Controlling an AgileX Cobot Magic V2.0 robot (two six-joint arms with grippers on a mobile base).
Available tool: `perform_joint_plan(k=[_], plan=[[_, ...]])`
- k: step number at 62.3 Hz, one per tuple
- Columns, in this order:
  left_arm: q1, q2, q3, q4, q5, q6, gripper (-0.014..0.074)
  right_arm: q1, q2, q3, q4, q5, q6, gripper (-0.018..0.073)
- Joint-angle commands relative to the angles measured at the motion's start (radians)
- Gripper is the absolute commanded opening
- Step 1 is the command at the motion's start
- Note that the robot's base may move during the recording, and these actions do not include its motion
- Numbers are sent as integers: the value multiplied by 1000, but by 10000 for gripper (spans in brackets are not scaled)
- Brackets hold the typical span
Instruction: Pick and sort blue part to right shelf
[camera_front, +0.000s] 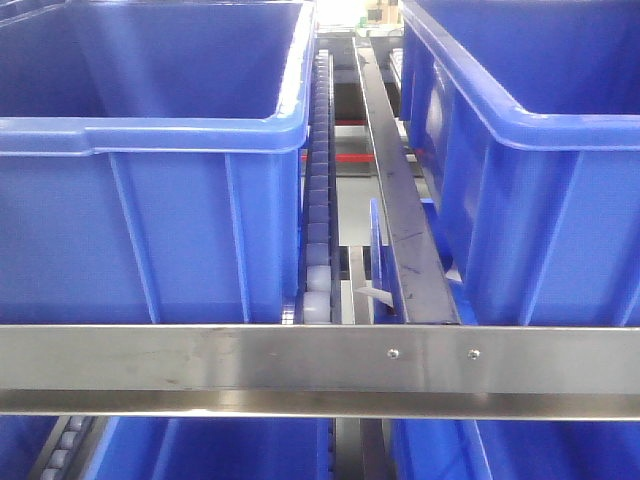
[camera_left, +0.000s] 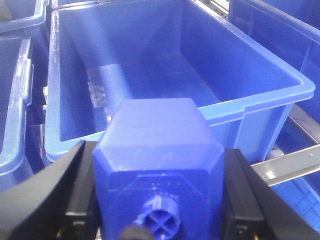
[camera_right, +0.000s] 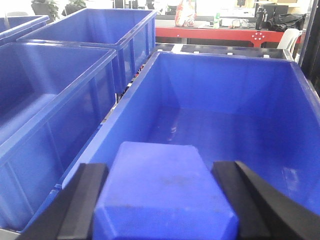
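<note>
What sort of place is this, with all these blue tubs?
Likely a factory or warehouse sorting station: blue plastic bins flank a roller track behind a steel rail, a red workbench stands beyond, and the left pincer and right pincer each grip a blue part.

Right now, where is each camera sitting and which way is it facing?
Front: low at shelf level, facing along the roller track between two bins; no robot shows.
Left wrist: behind the left hand, over its part, into a bin.
Right wrist: behind the right hand, over its part, into a bin.
Both wrist views share a gripped part above a bin.
</note>
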Motion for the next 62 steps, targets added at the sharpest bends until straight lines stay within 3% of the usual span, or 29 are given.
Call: perform_joint_plan(k=[1, 40, 47, 62], plan=[[-5, 18, -27, 5, -91, 1, 323, -2, 17, -25, -26, -89, -6, 155], [-5, 18, -27, -1, -98, 1, 323, -2, 17, -25, -26, -90, -6, 155], [-5, 24, -27, -5, -148, 1, 323, -2, 17, -25, -26, -90, -6, 155], [-5, 304, -160, -46, -202, 1, 323, -2, 17, -25, -26, -90, -6, 155]])
